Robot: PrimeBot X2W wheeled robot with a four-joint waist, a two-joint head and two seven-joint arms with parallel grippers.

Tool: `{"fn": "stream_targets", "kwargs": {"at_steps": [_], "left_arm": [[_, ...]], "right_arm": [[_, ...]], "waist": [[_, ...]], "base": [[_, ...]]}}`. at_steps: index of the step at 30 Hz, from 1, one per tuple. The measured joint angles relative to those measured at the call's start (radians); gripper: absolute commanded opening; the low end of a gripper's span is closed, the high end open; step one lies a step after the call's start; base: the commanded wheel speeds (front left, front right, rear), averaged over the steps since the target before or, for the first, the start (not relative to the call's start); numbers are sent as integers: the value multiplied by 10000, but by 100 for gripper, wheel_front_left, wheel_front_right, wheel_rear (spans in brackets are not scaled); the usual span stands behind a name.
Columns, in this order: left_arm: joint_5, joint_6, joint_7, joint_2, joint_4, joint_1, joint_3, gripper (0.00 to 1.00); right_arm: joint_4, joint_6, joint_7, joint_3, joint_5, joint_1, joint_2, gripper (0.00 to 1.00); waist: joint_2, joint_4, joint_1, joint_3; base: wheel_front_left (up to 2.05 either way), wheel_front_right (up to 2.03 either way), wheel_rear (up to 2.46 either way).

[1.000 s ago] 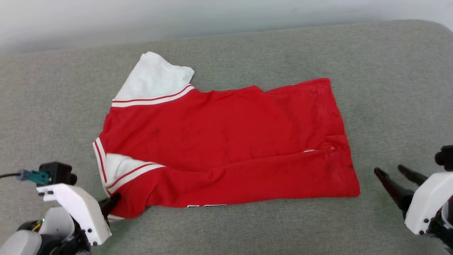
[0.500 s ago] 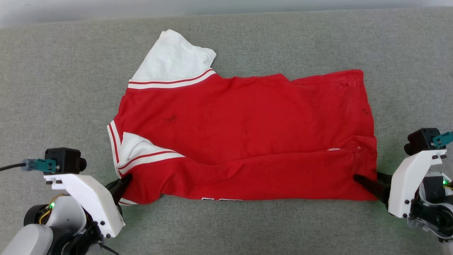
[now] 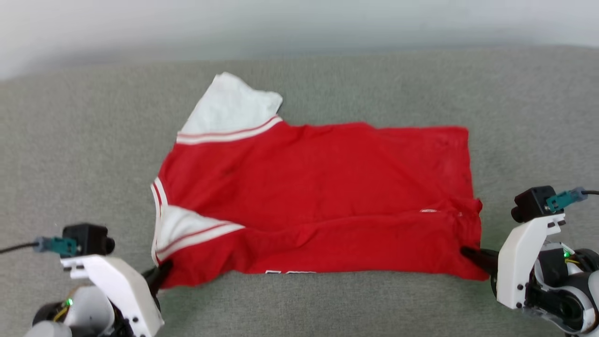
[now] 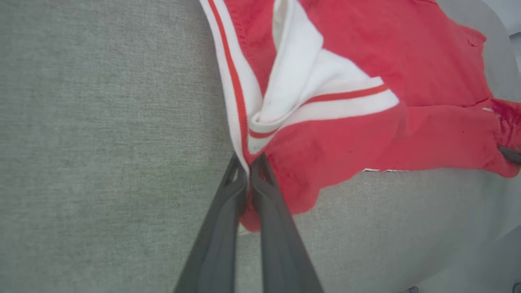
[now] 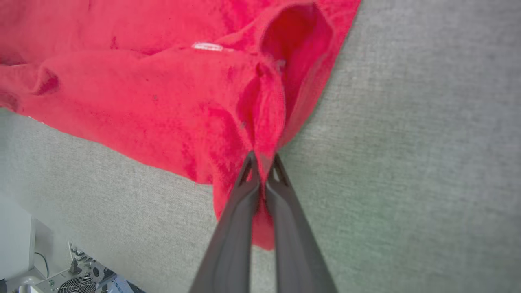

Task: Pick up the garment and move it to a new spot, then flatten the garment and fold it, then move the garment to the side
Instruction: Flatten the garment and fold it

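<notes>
The red garment (image 3: 318, 196) lies spread on the grey couch surface (image 3: 84, 140), plain red side up, one white sleeve (image 3: 229, 110) sticking out at the far left. Its near long edge is folded over, with a second white sleeve (image 3: 187, 229) tucked at the left end. My left gripper (image 3: 161, 274) is shut on the garment's near-left corner, pinching striped trim (image 4: 240, 122) and red cloth (image 4: 325, 146). My right gripper (image 3: 468, 255) is shut on the near-right hem corner (image 5: 260, 134). A sliver of white-outlined lettering (image 3: 290, 271) peeks from under the near edge.
The grey cushion's far edge (image 3: 299, 51) meets a pale wall. In the right wrist view the cushion's side edge drops off to a floor with cables and a fan unit (image 5: 77, 280).
The right gripper moved in from the right, open, and shut on the garment's near-right corner. The head camera shifted between frames. The garment's near edge now looks pulled slightly taut between both grippers.
</notes>
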State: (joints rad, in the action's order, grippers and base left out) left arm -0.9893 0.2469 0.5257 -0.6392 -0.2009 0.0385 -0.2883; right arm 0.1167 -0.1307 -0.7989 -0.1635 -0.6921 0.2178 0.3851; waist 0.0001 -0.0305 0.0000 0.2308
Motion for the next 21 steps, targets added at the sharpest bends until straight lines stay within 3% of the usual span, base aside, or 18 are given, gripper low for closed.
{"fn": "stream_targets", "kwargs": {"at_steps": [10, 16, 17, 18, 19, 20, 21], "left_arm": [[-422, 451, 146, -236, -265, -1739, 182, 0], [-725, 437, 194, -107, -88, -2244, 153, 0], [-757, 414, 176, -38, -8, -2214, 130, 5], [-836, 311, 161, 84, 73, -2139, 104, 47], [-865, 244, 71, 234, 186, -2040, 81, 100], [-834, 176, -31, 318, 337, -1891, 71, 100], [-681, 75, -389, 433, 673, -1530, 142, 100]], "right_arm": [[-449, 0, -305, 102, -25, -1363, 205, 0], [-274, 0, -222, 303, -44, -2059, -50, 2], [-224, 0, -75, 263, -17, -2110, -100, 48], [-196, 0, 63, 245, -2, -2164, -117, 100], [-190, 0, 305, 253, -6, -2182, -151, 100], [-232, 0, 631, 240, 33, -2174, -159, 100], [-393, 0, 1745, 178, 328, -2139, -161, 100]], "waist": [[0, -179, -1, -1564], [0, -241, -3, -1795], [0, -235, -2, -1747], [0, -223, -2, -1683], [0, -210, -2, -1615], [0, -203, -2, -1547], [0, -238, 0, -1446]], "base": [[0, 0, 0], [0, 0, 0], [0, 0, 0], [0, 0, 0], [0, 0, 0], [0, 0, 0], [0, 0, 0]]}}
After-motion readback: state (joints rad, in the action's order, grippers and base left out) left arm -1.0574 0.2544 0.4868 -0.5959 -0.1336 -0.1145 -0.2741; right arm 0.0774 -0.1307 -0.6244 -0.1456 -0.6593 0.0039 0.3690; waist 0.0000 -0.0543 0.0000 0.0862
